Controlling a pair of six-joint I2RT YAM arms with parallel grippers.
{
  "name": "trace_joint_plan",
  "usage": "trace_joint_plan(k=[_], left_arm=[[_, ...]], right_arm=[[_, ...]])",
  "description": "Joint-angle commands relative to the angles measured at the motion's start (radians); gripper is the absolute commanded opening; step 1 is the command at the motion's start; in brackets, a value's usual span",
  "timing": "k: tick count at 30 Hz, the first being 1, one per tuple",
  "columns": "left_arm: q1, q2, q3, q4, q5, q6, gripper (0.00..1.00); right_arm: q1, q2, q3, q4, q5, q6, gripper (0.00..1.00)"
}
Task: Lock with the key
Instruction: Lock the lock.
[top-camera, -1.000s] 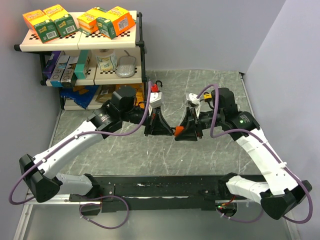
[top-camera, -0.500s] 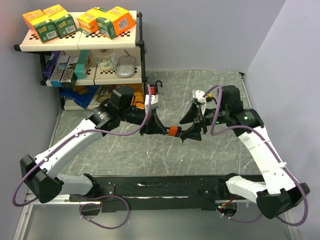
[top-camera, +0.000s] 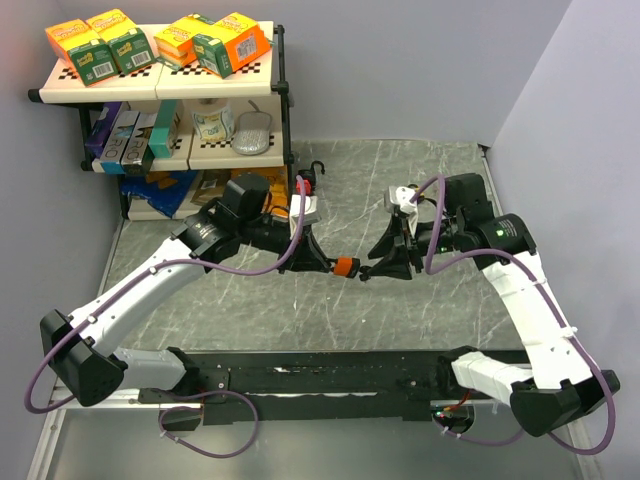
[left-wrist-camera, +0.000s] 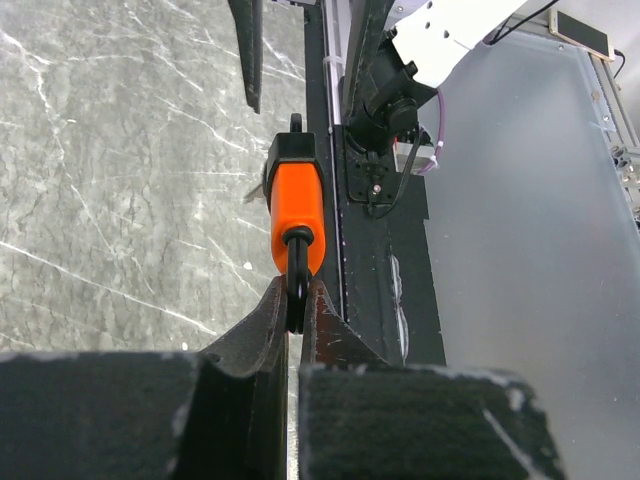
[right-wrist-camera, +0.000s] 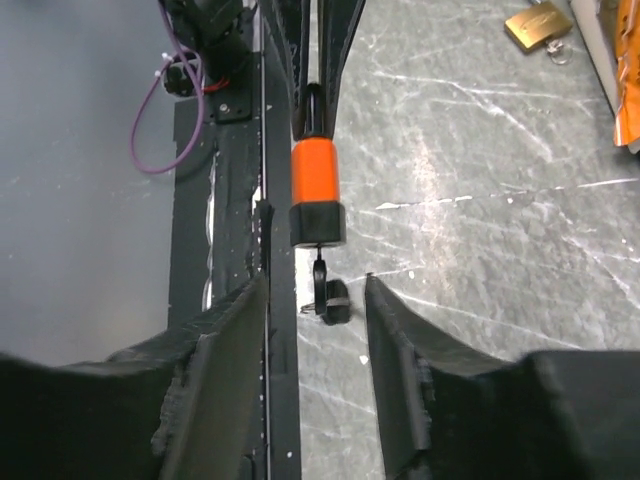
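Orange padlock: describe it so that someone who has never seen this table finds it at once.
On the grey marble table, look near its middle. The orange padlock is pinched there by its black shackle in the left gripper, a key in its far end. The brass padlock lies loose on the table; this one is orange and held.

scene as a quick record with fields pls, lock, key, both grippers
left gripper: shut on shackle of orange padlock
key: stuck in padlock's black end, head dangling
right gripper: open, fingers either side of key, not touching
also there: brass padlock lying on table
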Motion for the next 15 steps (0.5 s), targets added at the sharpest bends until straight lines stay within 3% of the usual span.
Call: trace_joint_plan(k=[1, 9, 15], left_arm=[[-0.002, -0.033, 0.028, 0.065, 0.037, 0.02, 0.01], [0.0, -0.037, 0.033, 0.048, 0.043, 0.035, 0.01], [0.0, -0.048, 0.02, 0.047, 0.034, 0.04, 0.01]], right_arm=[[0.021, -0.004, -0.005, -0.023, 0.012, -0.042, 0.48], [0.068, 0.009, -0.028, 0.042, 0.047, -0.002, 0.38], [0.077, 0.007, -0.038, 0.025, 0.079, -0.034, 0.03]])
